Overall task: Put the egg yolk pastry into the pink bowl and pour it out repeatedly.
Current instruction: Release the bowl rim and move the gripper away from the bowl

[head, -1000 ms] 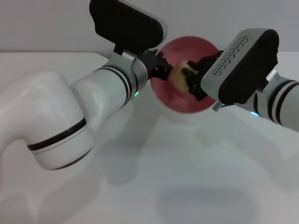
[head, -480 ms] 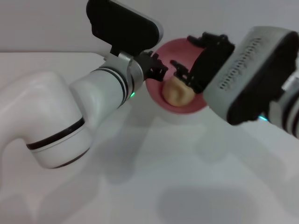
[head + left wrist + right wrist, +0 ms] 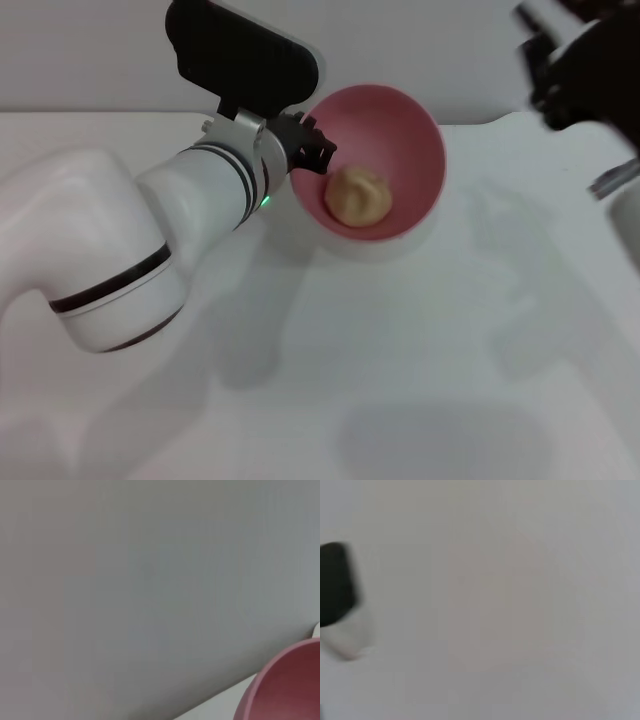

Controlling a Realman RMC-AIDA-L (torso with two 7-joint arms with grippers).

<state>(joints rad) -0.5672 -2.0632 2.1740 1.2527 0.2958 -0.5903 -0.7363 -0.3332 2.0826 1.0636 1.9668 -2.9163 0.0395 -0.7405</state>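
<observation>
The pink bowl (image 3: 392,128) is tipped with its opening toward me, held up off the white table. My left gripper (image 3: 313,152) is shut on its left rim. The egg yolk pastry (image 3: 359,195), a pale tan lump, lies low inside the bowl. My right gripper (image 3: 548,58) is at the upper right, clear of the bowl, open with nothing between its fingers. The left wrist view catches only a piece of the pink bowl (image 3: 287,687) against the grey wall.
The white table (image 3: 420,360) spreads in front of and to the right of the bowl. My left arm (image 3: 150,240) crosses the left side of the table. A grey wall stands behind.
My right gripper let go of the pastry inside the bowl and pulled away up and to the right. The pastry now rests in the bowl, which the left gripper still holds.
</observation>
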